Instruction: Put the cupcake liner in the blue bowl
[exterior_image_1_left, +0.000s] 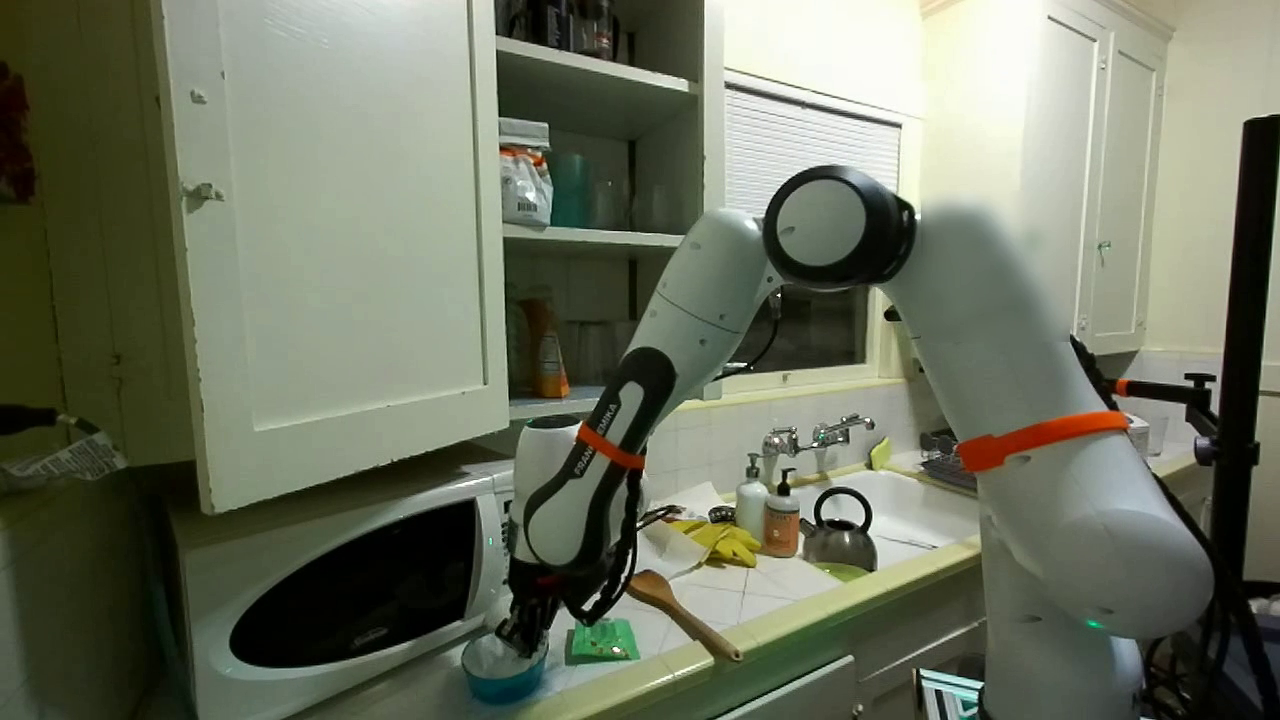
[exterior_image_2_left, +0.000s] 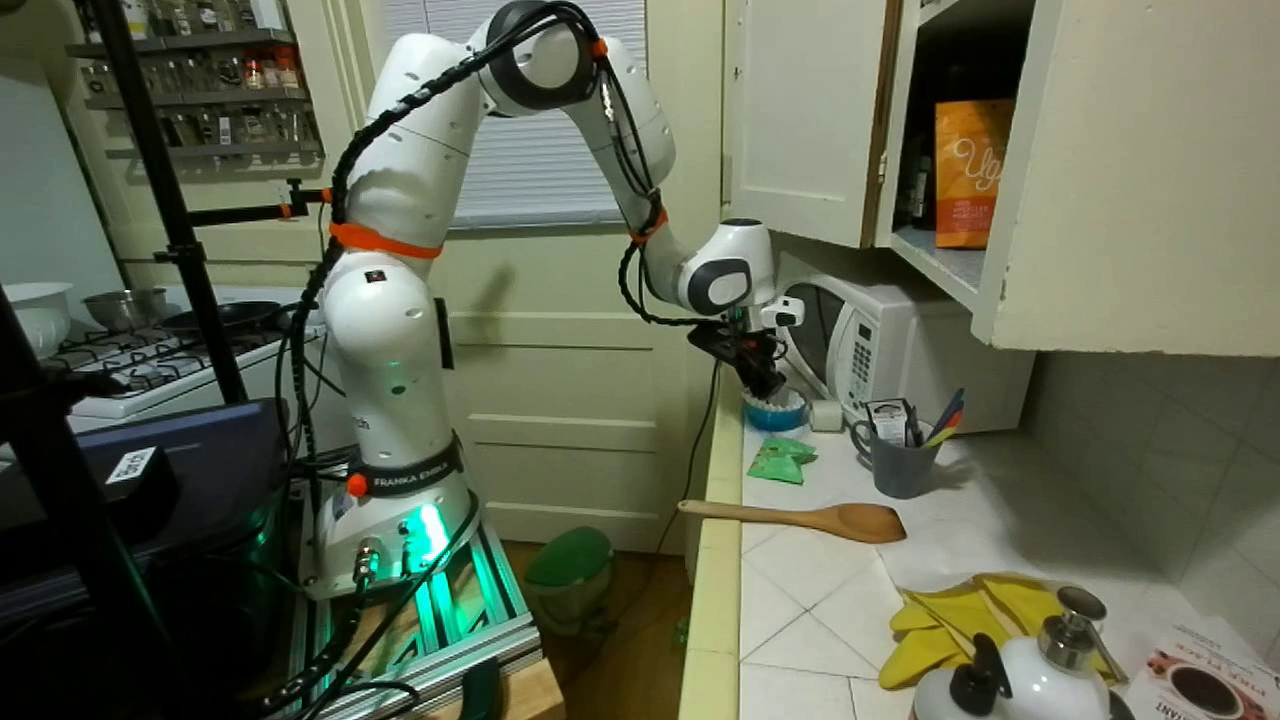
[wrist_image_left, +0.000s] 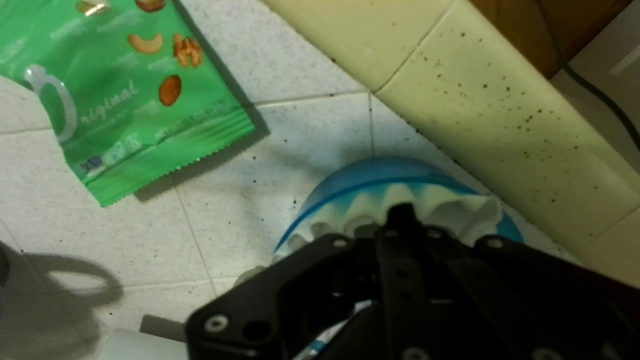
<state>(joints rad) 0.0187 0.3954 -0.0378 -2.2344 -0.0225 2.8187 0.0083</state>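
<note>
In an exterior view, on the left side stands the white microwave (exterior_image_1_left: 355, 590). Just beside it, on the table (exterior_image_1_left: 775, 592), is the blue bowl (exterior_image_1_left: 503, 688), and the cupcake liner (exterior_image_1_left: 492, 657) sits inside this bowl. My fingers (wrist_image_left: 401, 215) point down at the liner and are together; if they pinch its paper, I cannot tell. More to the right lie the green packet (exterior_image_1_left: 602, 641), then the wooden spoon (exterior_image_1_left: 684, 614), and after it the yellow gloves (exterior_image_1_left: 728, 543).

The cupcake liner (wrist_image_left: 440, 202) sits in the bowl (exterior_image_2_left: 775, 419), which in an exterior view stands at the far end of the worktop (exterior_image_2_left: 800, 590), left of the microwave (exterior_image_2_left: 905, 335). Nearer lies the packet (exterior_image_2_left: 781, 461), the mug (exterior_image_2_left: 902, 470) to its right, then the spoon (exterior_image_2_left: 800, 517).
</note>
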